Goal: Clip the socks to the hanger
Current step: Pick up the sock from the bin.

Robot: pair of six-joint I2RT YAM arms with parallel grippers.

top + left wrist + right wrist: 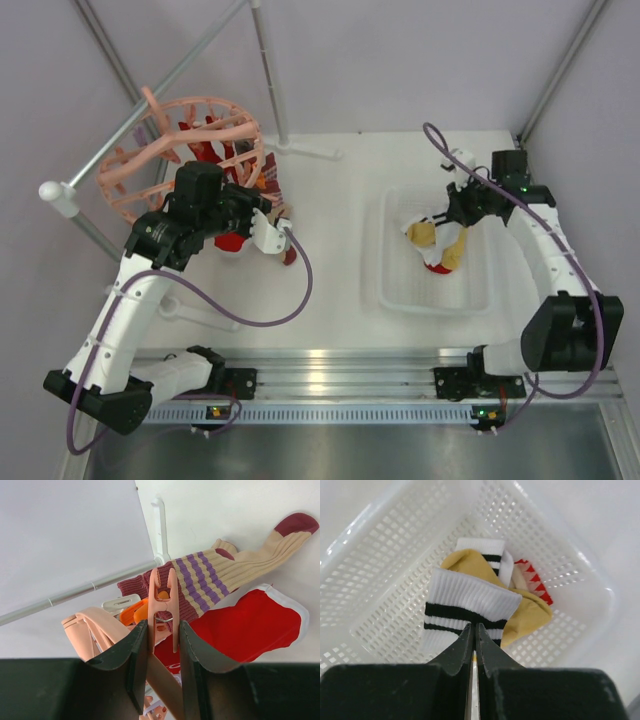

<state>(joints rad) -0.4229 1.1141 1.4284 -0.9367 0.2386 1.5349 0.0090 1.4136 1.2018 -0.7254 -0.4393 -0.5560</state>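
Observation:
The peach-pink hanger (150, 160) hangs on the rail at the back left. My left gripper (163, 630) is shut on one of its peach clips (162, 600), a finger pressing each side. Just behind the clip hang a beige sock with purple stripes (220, 570) and a red sock (250, 625). In the top view the left gripper (270, 218) sits beside these hanging socks (235, 240). My right gripper (474, 626) is shut on the cuff of a white sock with black stripes (470, 602). A mustard yellow sock (530, 617) and a red patterned sock (532, 577) lie under it.
A white mesh basket (380, 555) holds the loose socks at the right of the table (400, 290). The grey metal rail (75, 594) runs diagonally behind the hanger, with its white stand foot (310, 150) at the back centre. An orange clip (137, 611) shows beside the peach one.

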